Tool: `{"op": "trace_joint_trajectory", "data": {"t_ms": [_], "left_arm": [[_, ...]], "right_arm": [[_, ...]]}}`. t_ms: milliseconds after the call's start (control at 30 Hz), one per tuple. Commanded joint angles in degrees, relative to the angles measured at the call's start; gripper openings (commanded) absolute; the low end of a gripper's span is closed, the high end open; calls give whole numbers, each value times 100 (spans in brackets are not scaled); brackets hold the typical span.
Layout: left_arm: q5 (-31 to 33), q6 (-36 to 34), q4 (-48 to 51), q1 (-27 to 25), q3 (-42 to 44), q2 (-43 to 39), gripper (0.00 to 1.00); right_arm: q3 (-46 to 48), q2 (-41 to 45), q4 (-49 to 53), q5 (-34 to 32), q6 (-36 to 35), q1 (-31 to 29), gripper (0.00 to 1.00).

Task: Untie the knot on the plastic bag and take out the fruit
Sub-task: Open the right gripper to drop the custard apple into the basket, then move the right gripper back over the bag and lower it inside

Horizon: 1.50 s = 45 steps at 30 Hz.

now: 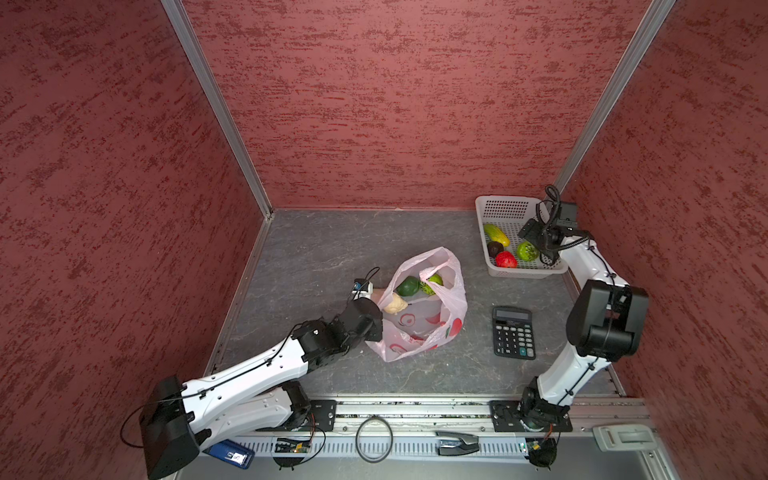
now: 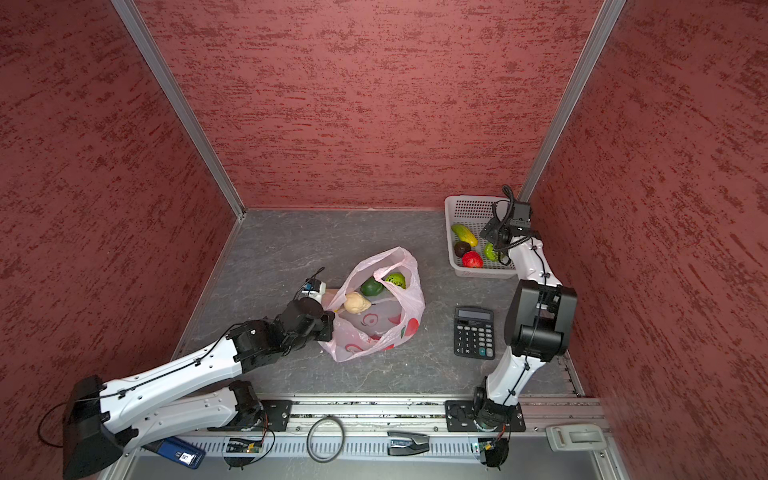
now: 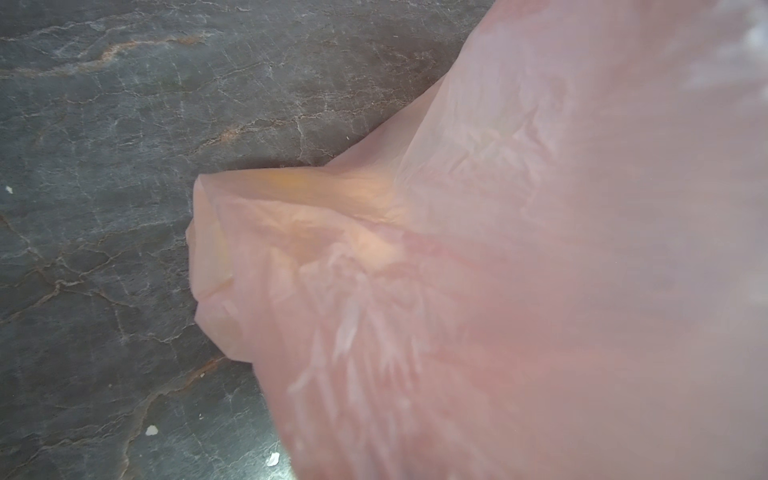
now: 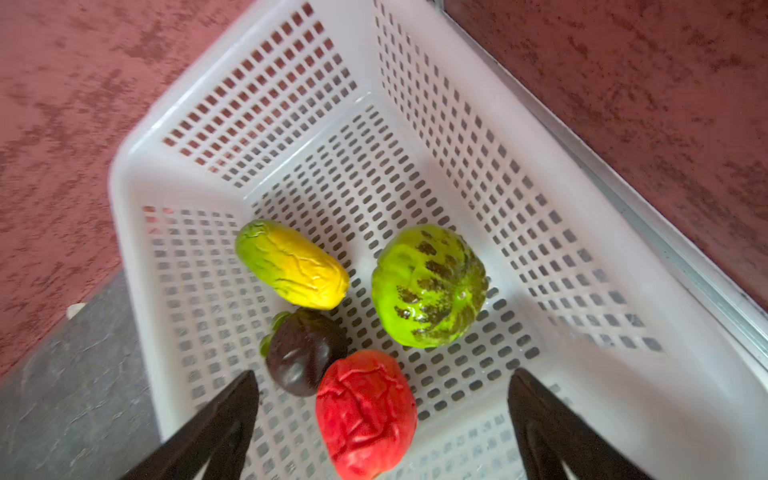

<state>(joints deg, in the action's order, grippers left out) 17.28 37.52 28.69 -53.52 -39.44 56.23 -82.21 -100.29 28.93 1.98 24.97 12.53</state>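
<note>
White basket (image 1: 509, 206) in far right corner; black calculator (image 1: 513, 332) nearer front; stapler (image 1: 456, 443) at front edge.

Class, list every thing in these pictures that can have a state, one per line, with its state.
plastic bag, untied, mouth open, three fruit visible inside
white basket, holding four fruit
left end effector, shut at the bag's edge; whether it grips plastic is hidden
right end effector, open, empty, above the basket
calculator, lying face up on the table
</note>
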Motion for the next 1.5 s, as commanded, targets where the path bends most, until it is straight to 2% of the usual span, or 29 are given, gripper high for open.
{"op": "trace_joint_trajectory", "data": {"t_ms": [0, 167, 333, 467, 633, 833, 967, 1133, 1467], "left_arm": [[135, -95, 1, 33, -156, -85, 0], [145, -109, -30, 32, -143, -96, 0], [112, -165, -100, 45, -124, -70, 0], [83, -192, -143, 65, -117, -58, 0], [68, -218, -137, 71, -133, -77, 0], [66, -243, -135, 78, -143, -100, 0], [73, -242, -151, 70, -134, -118, 0], [109, -216, -97, 78, -125, -207, 0], [105, -206, -56, 127, -185, -245, 0]], "right_arm": [[245, 614, 243, 342, -85, -277, 95], [711, 1664, 577, 621, 40, -990, 95], [1050, 2730, 953, 549, 583, -2233, 95], [1296, 3283, 1046, 143, 1229, -3442, 95], [1389, 3519, 1073, -446, 1997, -4991, 95], [1085, 3180, 1124, -915, 2376, -6274, 95], [1179, 2866, 865, -923, 2429, -6626, 95], [1662, 2571, 277, -908, 2412, -6776, 94], [2263, 1807, -283, -1155, 1988, -7254, 93]]}}
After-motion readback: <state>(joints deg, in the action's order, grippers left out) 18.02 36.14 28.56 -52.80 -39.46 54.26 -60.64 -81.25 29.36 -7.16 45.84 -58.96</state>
